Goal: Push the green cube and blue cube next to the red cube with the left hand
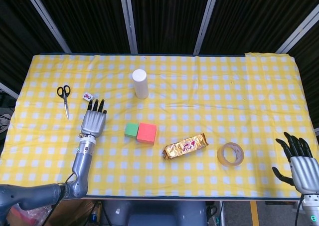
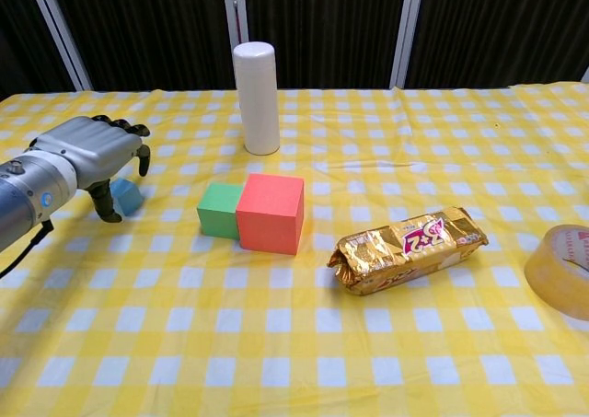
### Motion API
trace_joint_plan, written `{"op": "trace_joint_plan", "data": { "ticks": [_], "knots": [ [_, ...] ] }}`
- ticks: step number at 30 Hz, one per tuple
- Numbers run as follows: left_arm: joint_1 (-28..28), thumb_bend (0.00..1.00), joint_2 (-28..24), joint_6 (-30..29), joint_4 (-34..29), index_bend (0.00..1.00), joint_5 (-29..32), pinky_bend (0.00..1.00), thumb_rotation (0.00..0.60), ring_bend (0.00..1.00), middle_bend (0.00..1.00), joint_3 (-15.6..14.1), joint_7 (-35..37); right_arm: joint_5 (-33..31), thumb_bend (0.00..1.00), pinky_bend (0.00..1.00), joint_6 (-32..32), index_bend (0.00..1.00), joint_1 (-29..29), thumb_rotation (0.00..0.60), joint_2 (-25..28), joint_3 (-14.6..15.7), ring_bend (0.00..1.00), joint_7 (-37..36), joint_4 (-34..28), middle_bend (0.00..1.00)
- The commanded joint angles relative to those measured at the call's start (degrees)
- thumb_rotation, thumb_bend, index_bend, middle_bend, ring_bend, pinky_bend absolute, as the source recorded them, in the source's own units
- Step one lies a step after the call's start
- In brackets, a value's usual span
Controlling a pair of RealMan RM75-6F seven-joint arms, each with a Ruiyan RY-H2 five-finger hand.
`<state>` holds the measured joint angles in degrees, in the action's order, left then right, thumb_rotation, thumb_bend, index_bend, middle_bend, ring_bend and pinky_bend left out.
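The small blue cube (image 2: pixel 124 196), left of the red cube (image 2: pixel 271 213) beyond the touching green cube (image 2: pixel 220 209), looks light and rigid, so the left hand (image 2: pixel 87 159), fingers loosely spread and empty, should push its far-left face

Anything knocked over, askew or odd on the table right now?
Nothing stands out. The white cylinder stands upright, the green cube sits flush against the red cube, and the blue cube sits by the left hand.
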<state>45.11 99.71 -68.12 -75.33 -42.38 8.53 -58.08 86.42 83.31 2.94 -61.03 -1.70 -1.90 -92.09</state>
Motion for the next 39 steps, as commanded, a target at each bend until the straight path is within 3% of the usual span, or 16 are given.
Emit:
{"op": "trace_joint_plan", "data": {
  "ticks": [1,39],
  "knots": [
    [0.0,0.22,0.3,0.0,0.2,0.35,0.1,0.00,0.600,0.00,0.00,0.0,-0.4,-0.1,0.32,0.00,0.0,0.16,-0.1,0.600,0.1,0.0,0.00,-0.1,0.1,0.00],
    [-0.2,0.21,0.2,-3.3,-2.1,0.40,6.1,0.00,0.600,0.00,0.00,2.1,-6.9,-0.5,0.32,0.00,-0.1,0.16,-0.4,0.600,0.0,0.0,0.00,0.1,0.3,0.00]
  ]
}}
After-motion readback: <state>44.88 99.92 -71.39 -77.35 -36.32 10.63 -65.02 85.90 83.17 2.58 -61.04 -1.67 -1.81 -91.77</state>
